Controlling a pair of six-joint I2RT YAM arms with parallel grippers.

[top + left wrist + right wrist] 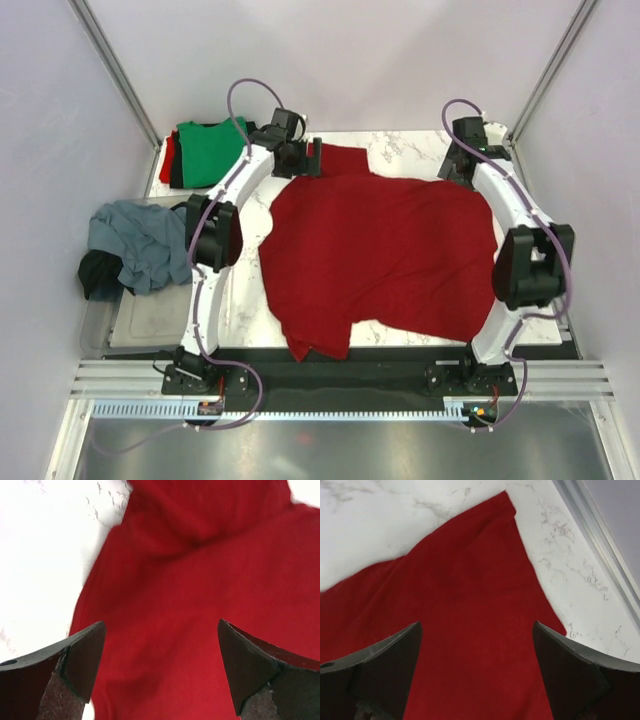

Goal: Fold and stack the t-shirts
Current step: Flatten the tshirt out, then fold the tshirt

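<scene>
- Dark red t-shirt (380, 255) lies spread over the middle of the marble table (400, 150), mostly flat, with its near left part reaching the table's near edge and a narrower part pointing to the far side
- Left gripper (300, 157) hangs over the far left part of that shirt; in the left wrist view its fingers (75, 655) stand wide apart with only red cloth below and nothing between them
- Right gripper (462, 165) hangs over the far right corner of the shirt; in the right wrist view its fingers (395, 655) are also spread wide, released, and the shirt's corner lies on bare marble beyond them
- Green t-shirt (210, 150) sits folded at the far left corner of the table, on top of other red and dark cloth
- Grey-blue t-shirt (140, 240) lies crumpled at the left, over the far end of a clear tub (150, 320)
- Black t-shirt (98, 275) is bunched just beside and under the grey-blue one, on its left
</scene>
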